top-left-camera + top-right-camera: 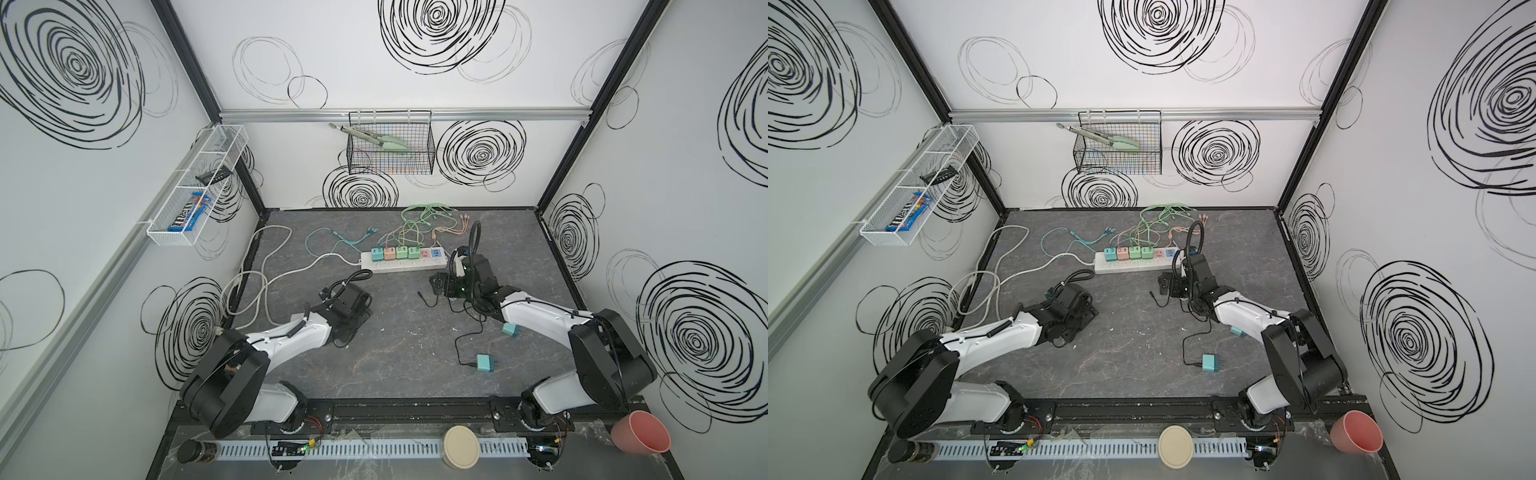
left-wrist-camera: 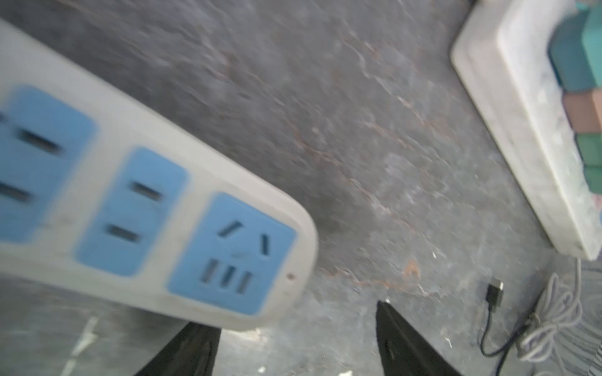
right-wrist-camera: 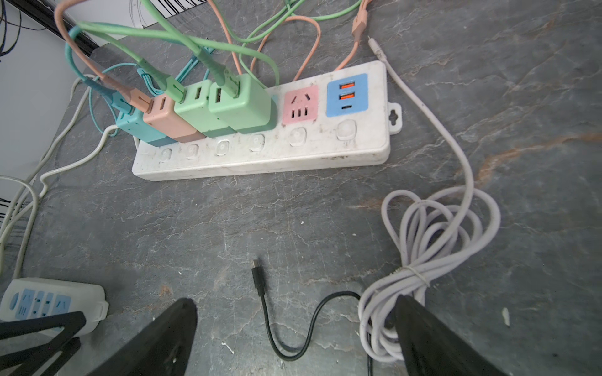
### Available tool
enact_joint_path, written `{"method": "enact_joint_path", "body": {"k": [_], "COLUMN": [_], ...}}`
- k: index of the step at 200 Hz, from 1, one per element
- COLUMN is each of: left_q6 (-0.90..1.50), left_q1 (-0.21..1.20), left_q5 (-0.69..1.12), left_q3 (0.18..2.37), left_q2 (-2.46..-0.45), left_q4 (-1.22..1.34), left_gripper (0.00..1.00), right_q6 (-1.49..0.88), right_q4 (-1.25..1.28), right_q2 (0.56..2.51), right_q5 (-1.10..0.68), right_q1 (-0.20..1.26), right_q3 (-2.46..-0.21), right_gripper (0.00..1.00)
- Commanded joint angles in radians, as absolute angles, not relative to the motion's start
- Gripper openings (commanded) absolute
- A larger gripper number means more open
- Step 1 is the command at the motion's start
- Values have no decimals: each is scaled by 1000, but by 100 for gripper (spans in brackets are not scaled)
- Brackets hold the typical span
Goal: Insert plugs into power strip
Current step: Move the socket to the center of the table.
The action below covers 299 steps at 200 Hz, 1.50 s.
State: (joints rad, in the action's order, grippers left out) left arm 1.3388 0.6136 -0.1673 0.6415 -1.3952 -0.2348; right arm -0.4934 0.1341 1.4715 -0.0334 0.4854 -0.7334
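Closest to the right wrist camera, the black fingers (image 3: 156, 338) of the right hand (image 3: 295, 299) stand spread wide with nothing gripped. The loose end of a black cable (image 3: 255, 270) lies on the bench (image 1: 395, 353) between them, and a coiled white cable (image 3: 433, 247) sits by one finger. Ahead is the white power strip (image 3: 260, 143), carrying a teal, a pink and two mint green chargers side by side. One pink socket (image 3: 299, 104) is free next to the blue USB panel (image 3: 347, 95). The left hand (image 2: 291, 314) is also open and empty, and a small strip with blue sockets (image 2: 156, 208) lies just beside one of its fingers. In both top views a teal plug (image 1: 483, 363) lies on its side near the right arm's base, well apart from the power strip. A second teal plug (image 1: 510, 330) shows partly under that arm. The step in hand looks like picking up the small strip with blue sockets. The left hand would likely need to line its open fingers up with the small strip and close on its sides. The only writing that can be read is "m&m's", on a pack (image 1: 187, 216) in the white wire basket (image 1: 166, 243) on the wall. No lettering on the strips is legible.
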Motion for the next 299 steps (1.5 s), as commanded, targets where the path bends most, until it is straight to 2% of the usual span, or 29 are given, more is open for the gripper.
{"method": "enact_joint_path", "body": {"k": [1, 21, 37, 63, 68, 81, 90, 113, 136, 176, 206, 299], "left_q6": [1341, 1253, 1156, 953, 912, 792, 763, 751, 751, 762, 742, 728], "left_q1": [660, 634, 521, 227, 170, 27, -48, -170, -270, -337, -317, -51], "left_q5": [-240, -365, -410, -310, -270, -106, -53, -120, -172, 40, 87, 89], "left_q3": [718, 761, 754, 707, 698, 663, 649, 646, 679, 661, 648, 638], "left_q2": [-1408, -1373, -1317, -1247, -1238, -1207, -1179, -1140, -1203, -1357, -1393, -1420], "left_q4": [-239, -326, -371, -356, -341, -259, -227, -236, -308, -214, -204, -211], "left_gripper": [86, 94, 96, 100, 96, 96, 96, 96, 96, 96, 96, 96], "right_q6": [-503, -499, -491, -477, -476, -475, -476, -479, -474, -440, -409, -355], "right_q4": [124, 115, 109, 114, 114, 119, 121, 135, 150, 164, 174, 169], "right_q2": [1437, 1431, 1425, 1425, 1426, 1431, 1433, 1439, 1439, 1414, 1390, 1373], "right_q5": [-12, -8, -4, -6, -6, -11, -16, -29, -40, -43, -27, 0], "right_q1": [480, 481, 480, 479, 479, 479, 479, 478, 478, 478, 477, 479], "right_q3": [-717, -715, -713, -712, -712, -712, -713, -705, -696, -674, -654, -650], "right_gripper": [99, 99, 99, 99, 99, 99, 99, 99, 99, 99, 99, 99]}}
